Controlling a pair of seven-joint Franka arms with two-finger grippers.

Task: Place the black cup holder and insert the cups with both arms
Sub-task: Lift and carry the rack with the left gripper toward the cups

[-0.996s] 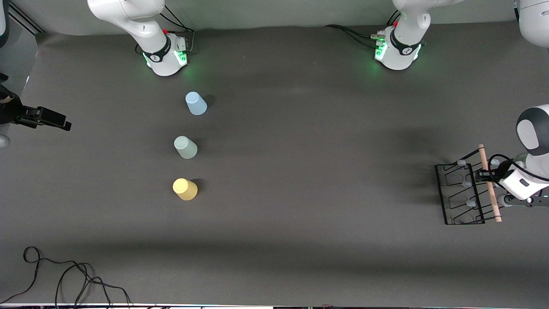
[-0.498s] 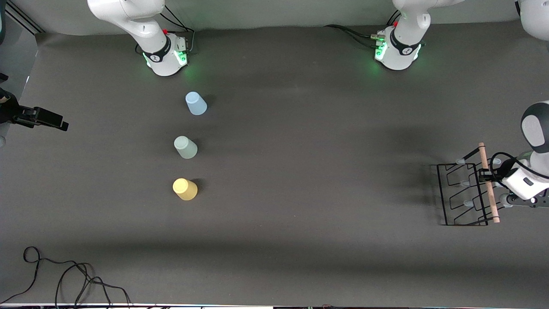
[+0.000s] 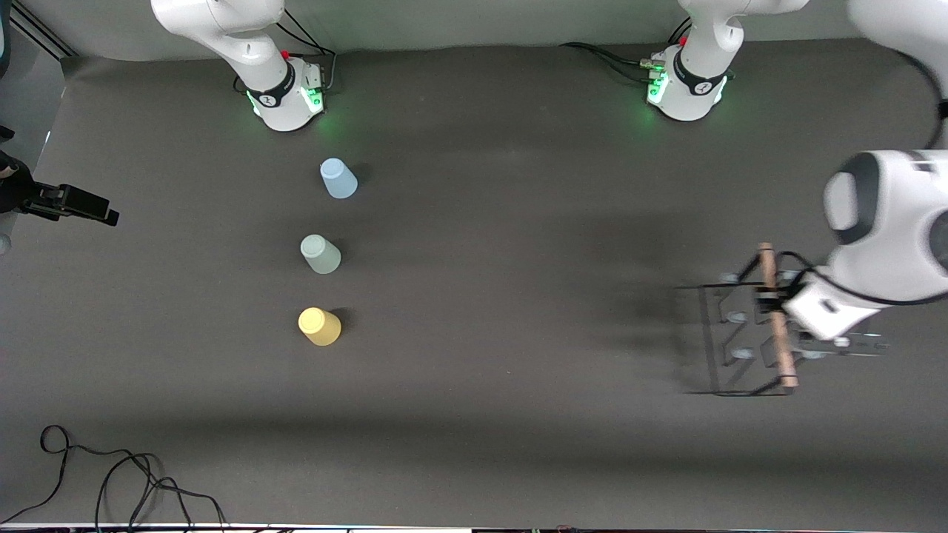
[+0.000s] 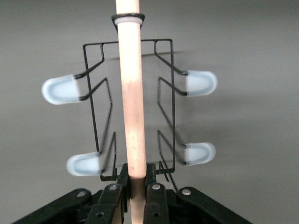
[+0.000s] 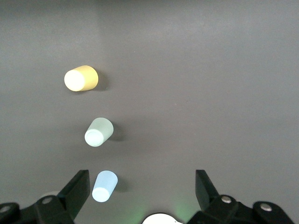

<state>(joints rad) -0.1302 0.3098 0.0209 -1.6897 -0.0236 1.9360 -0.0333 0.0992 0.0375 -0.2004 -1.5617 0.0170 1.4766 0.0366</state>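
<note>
**A:** While the left gripper hangs over the left arm's end of the table, where is the black cup holder?

**B:** Right between the jaws. They are closed on its wooden rod handle, gripping it near the middle. In the left wrist view the wire frame hangs under the rod, with pale blue pegs sticking out on both sides. The front view shows the rack lifted, its shadow on the table beneath.

**A:** And the cups?

**B:** Three stand upside down in a row toward the right arm's end, well apart from the rack, at about 9 o'clock from it. The light blue cup is farthest from the front camera, the grey-green cup is in the middle, the yellow cup nearest. Each stands apart from the next.

**A:** The right gripper?

**B:** It waits, jaws spread wide and holding nothing; its wrist view looks down on the three cups. A black cable lies at the table's near corner, around 7 o'clock from the cups.
</note>
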